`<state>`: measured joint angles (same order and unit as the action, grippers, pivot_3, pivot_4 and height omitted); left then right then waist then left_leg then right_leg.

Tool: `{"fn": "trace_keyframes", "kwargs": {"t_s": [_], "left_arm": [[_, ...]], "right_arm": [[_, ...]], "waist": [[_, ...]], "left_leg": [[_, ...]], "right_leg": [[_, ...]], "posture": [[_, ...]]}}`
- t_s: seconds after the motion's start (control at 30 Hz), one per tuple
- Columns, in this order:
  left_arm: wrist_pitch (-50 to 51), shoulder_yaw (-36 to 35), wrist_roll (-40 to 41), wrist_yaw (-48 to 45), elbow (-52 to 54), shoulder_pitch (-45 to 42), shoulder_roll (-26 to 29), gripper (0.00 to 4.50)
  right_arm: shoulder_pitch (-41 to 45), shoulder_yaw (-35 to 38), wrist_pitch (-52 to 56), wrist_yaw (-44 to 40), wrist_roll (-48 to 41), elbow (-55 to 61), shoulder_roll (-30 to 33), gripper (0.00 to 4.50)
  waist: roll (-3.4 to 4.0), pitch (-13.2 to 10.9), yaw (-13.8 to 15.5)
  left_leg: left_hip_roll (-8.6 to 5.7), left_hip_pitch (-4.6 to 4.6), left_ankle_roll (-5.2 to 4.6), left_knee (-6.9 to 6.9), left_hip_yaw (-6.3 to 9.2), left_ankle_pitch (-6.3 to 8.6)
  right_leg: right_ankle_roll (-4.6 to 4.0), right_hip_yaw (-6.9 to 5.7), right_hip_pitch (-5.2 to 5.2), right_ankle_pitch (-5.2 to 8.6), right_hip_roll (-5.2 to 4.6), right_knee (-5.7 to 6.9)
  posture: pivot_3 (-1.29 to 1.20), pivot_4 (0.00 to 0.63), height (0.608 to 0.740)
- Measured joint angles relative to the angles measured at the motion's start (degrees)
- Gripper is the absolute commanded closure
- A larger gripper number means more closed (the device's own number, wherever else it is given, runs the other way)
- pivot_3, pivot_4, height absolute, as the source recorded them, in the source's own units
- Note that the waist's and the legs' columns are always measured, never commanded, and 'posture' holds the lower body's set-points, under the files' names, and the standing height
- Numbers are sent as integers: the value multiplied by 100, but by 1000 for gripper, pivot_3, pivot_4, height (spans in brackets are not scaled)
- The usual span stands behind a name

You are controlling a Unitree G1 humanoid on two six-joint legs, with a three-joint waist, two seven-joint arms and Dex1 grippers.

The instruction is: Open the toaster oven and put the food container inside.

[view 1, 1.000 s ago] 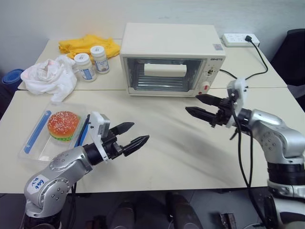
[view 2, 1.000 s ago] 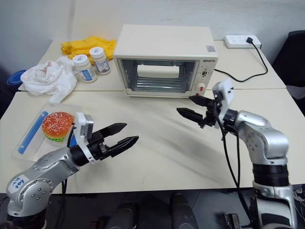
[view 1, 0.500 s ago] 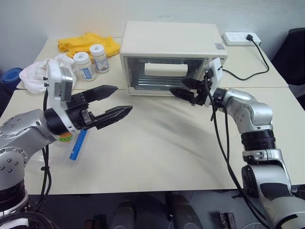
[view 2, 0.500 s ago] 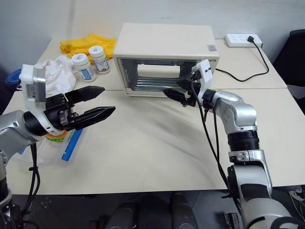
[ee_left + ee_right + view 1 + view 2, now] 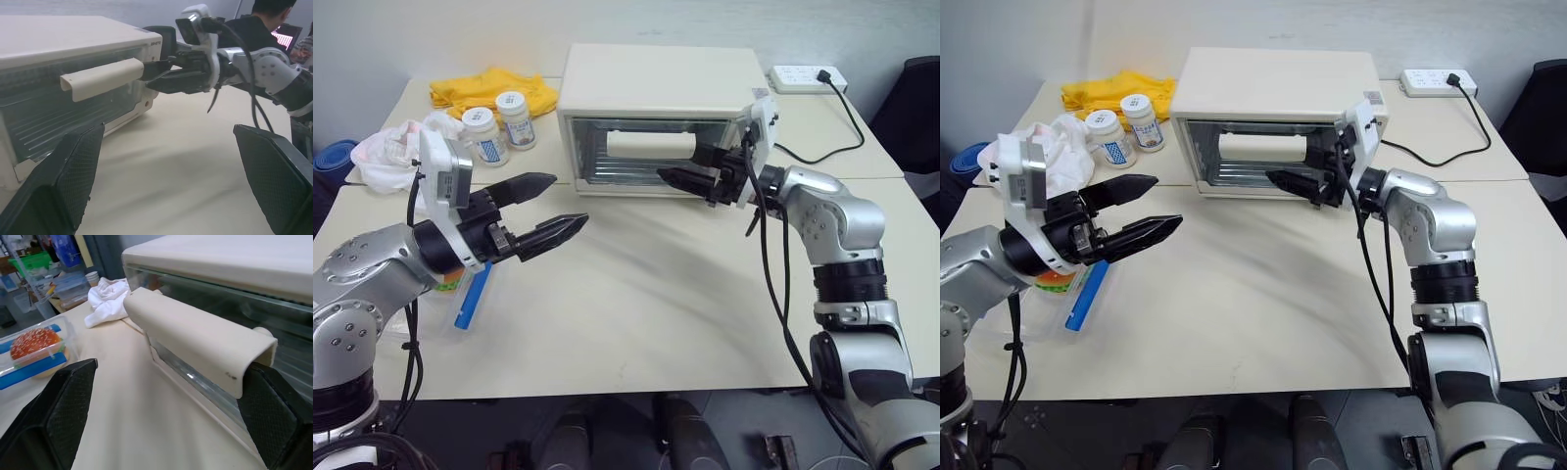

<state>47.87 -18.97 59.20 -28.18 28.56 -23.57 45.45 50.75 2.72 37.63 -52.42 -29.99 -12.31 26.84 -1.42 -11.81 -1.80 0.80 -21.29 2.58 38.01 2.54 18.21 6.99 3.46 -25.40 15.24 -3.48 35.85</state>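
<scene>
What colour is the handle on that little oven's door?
Cream-white, like the rest of the toaster oven. The handle shows best in the right wrist view.

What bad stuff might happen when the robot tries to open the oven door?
1. The right pincer is open at one end of the door handle, not its middle. Pulling from there, it might slip off.
2. The toaster oven stands loose on the table, so a pull might drag it forward rather than open the door.
3. The door drops down toward the front, where the left pincer hovers open; it may be in the way.
</scene>
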Motion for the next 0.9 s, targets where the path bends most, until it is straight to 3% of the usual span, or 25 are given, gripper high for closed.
{"fn": "trace_keyframes", "kwargs": {"t_s": [0.17, 0.27, 0.47, 0.7, 0.9], "left_arm": [[-250, 441, -759, -205, -713, -350, 27, 0], [-492, 862, -1279, -424, -1265, -934, 8, 583], [-1228, 1735, -2479, -1098, -2829, -2428, -191, 2295], [-1978, 2457, -3604, -1667, -4317, -3232, -729, 4346], [-2516, 2945, -4384, -2260, -4775, -3282, -873, 4445]], "right_arm": [[-770, -56, 274, -178, -175, 814, 21, 150], [-1102, -55, 310, -165, -219, 1175, -18, 0], [-1697, -130, 287, -48, -262, 1647, -163, 0], [-1885, -127, 271, 221, -278, 1885, -222, 0], [-2036, -35, 270, 384, -339, 2048, -225, 0]], "waist": [[3, -3, -45], [5, -3, -41], [5, -3, -34], [6, -4, -31], [6, -4, -8]], "left_leg": [[1, 0, 0, -1, -1, 0], [1, -1, 0, -2, -1, 0], [-1, -2, 0, -4, -7, 0], [0, -5, 0, -5, -6, 0], [0, -12, -2, -5, -5, 1]], "right_leg": [[-1, 0, -4, 0, 4, 4], [-1, 0, -6, 1, 5, 2], [0, 0, -6, 0, 3, 5], [0, 0, -6, 0, 4, 12], [3, -1, -8, -1, 4, 11]], "posture": [[0, 150, 740], [0, 150, 740], [0, 150, 740], [0, 150, 740], [0, 150, 740]]}}
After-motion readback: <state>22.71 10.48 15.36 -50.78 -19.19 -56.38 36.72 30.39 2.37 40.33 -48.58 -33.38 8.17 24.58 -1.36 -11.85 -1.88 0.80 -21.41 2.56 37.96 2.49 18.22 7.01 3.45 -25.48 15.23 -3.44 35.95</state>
